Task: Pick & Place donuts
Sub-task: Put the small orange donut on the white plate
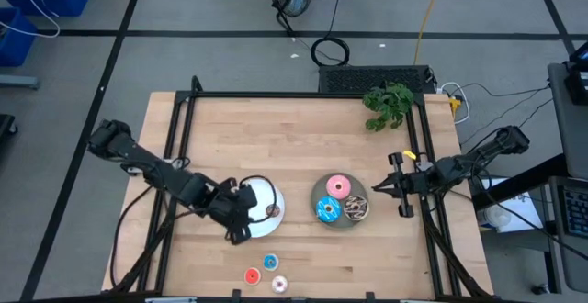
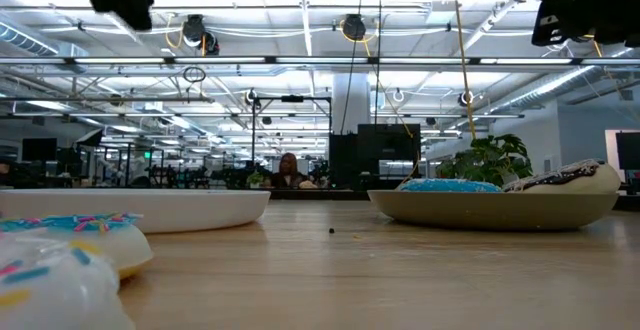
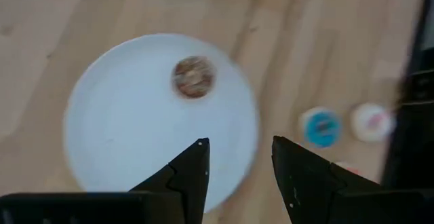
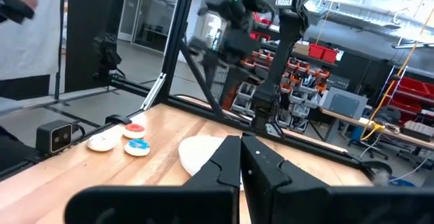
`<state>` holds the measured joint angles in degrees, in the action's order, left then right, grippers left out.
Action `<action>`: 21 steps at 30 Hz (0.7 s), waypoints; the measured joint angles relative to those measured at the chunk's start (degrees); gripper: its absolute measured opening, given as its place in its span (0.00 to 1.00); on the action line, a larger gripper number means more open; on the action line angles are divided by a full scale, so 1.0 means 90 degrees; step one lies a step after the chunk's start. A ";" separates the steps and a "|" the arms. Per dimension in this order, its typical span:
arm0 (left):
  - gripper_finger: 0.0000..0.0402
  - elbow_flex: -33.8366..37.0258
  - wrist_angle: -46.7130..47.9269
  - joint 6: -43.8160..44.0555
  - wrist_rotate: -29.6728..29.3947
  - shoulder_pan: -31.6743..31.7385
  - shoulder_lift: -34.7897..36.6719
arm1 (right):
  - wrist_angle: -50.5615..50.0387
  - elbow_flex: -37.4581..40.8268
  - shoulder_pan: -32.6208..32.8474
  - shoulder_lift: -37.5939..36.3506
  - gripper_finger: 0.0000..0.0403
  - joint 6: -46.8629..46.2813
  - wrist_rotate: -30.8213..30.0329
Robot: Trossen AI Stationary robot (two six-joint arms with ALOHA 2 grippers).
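The left end effector [image 1: 241, 213] hangs over the left half of the wooden desk [image 1: 303, 129], just at the 8 o'clock edge of the white plate [image 1: 262, 193]. Its two fingers [image 3: 193, 173] stand apart and hold nothing. On this plate lies one tiny brown donut [image 1: 273, 211], near the 4 o'clock rim; in the left wrist view it shows as a small round ring [image 3: 193, 77] on the white surface.

Toward 6 o'clock from the white plate, near the front edge of the desk, lie three tiny donuts: the red-orange donut [image 1: 252, 275], the blue donut [image 1: 270, 263] and the whitish donut [image 1: 279, 284], close to each other but apart.

More to the right stands the grey plate [image 1: 319, 193] with three larger donuts on it: the pink donut [image 1: 338, 187] at 12 o'clock, the blue-sprinkled donut [image 1: 328, 210] at 7 o'clock and the dark brown-sprinkled donut [image 1: 356, 208] at 4 o'clock; they lie side by side, almost touching.

At 1 o'clock from the grey plate, near the far right corner of the desk, there is a green plant [image 1: 388, 104].

The right end effector [image 1: 378, 191] waits at 3 o'clock of the grey plate, its fingers pressed together and empty. In the right wrist view the word "TROSSEN" can be read on the other arm [image 4: 288, 20].
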<state>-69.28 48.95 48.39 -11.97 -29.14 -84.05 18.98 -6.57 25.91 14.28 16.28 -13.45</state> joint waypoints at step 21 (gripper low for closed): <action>0.40 -0.2132 0.0399 0.0299 0.1419 -0.1375 -0.3065 | 0.0056 -0.0005 0.0000 0.0002 0.00 0.0012 0.0005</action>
<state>-88.47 52.54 51.08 0.80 -41.52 -111.63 19.48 -6.61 25.91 14.31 16.39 -13.41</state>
